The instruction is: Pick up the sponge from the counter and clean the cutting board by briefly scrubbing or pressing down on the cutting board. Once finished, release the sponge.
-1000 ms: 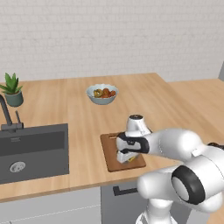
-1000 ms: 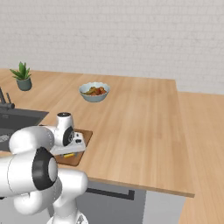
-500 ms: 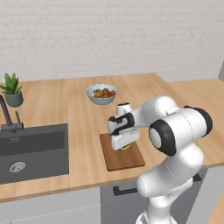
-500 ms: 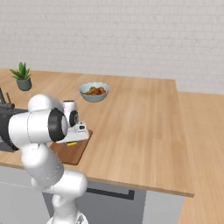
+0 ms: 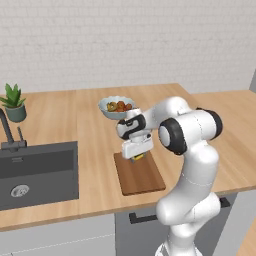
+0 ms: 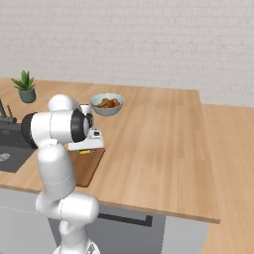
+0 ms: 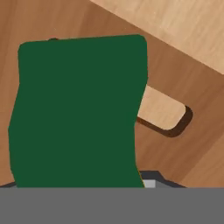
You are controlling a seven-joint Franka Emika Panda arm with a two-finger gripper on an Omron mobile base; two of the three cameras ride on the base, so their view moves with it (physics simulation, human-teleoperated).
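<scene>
Table (image 5: 90, 125) of light wood is carrying the reddish-brown cutting board (image 5: 142, 177) near its front edge, beside the dark sink (image 5: 37, 172). The hand (image 5: 137, 157) is gripping the sponge (image 7: 78, 113), holding it over the board's far end by the handle slot (image 7: 164, 114).

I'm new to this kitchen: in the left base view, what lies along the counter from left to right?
Potted plant → faucet → sink → bowl of fruit → cutting board.

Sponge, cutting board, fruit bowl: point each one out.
sponge (image 7: 78, 109), hand view, middle of its dark green top.
cutting board (image 5: 142, 177), left base view, bare middle of the reddish-brown face.
fruit bowl (image 6: 106, 109), right base view, its near outer wall.
</scene>
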